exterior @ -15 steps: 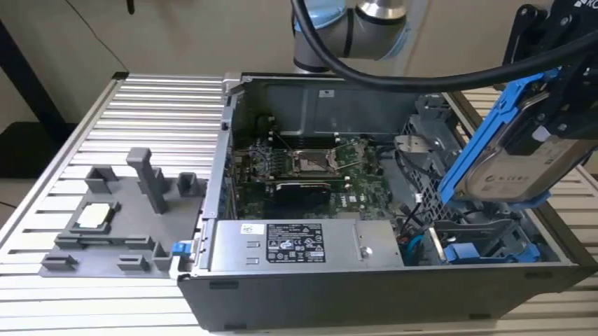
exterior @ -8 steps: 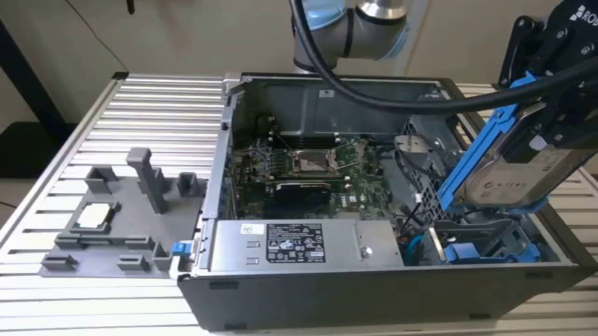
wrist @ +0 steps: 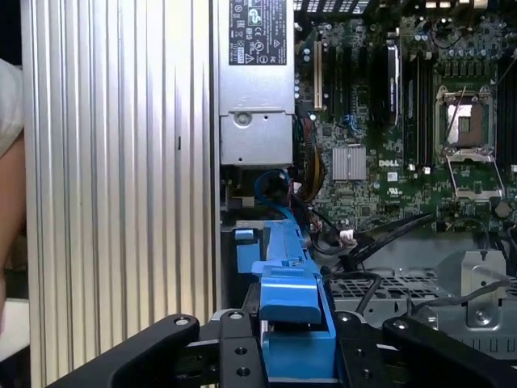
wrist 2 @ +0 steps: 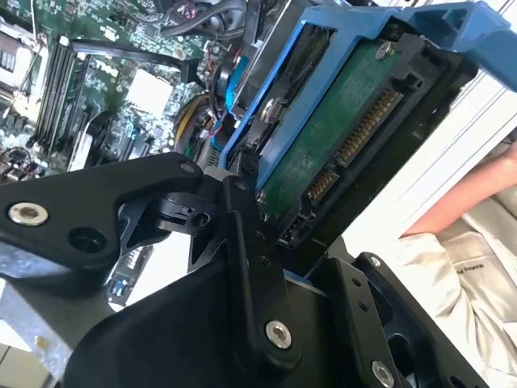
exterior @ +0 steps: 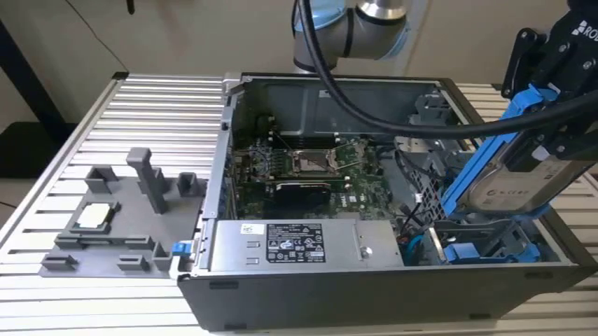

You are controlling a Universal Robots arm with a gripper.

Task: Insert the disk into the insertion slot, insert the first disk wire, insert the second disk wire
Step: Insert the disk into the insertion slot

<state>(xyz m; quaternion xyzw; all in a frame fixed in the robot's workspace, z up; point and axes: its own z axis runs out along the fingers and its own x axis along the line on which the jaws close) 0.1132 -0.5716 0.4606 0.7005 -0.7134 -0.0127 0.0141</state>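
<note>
Currently your end effector (wrist: 295,347) sits clamped on the disk (exterior: 519,178) by its blue carrier (wrist: 291,299). You hold it tilted at right of exterior view, lower end just above insertion slot (exterior: 486,234). Disk not yet seated; by your judgement, both wiring steps remain.
</note>
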